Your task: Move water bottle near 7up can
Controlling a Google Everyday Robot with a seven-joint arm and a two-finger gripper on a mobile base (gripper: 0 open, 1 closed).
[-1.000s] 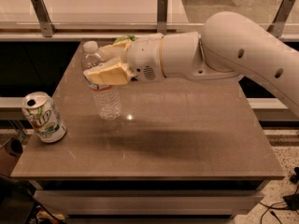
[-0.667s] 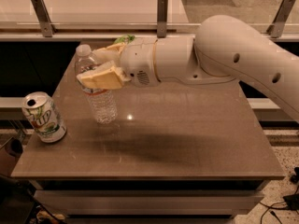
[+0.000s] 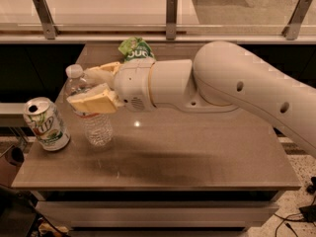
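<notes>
I am counting one water bottle (image 3: 97, 130), one 7up can (image 3: 46, 124), one green and white snack bag (image 3: 137, 48) and one gripper (image 3: 79, 87) on a single white arm (image 3: 237, 83). The arm is reaching in from the right across the table (image 3: 197, 152). The gripper is sitting over the table's left part, its two tan fingers (image 3: 94, 101) clamping the upper half of the bottle, one on the near side and one on the far side. The bottle is upright, its white cap on top, its base down at the tabletop. I cannot tell whether it is touching. The can is standing upright at the left edge, just beside the bottle. The bag is lying at the back edge, its lower part hiding behind the wrist. The near finger is covering the bottle's middle. Three metal posts (image 3: 171, 15) are standing behind the table.
</notes>
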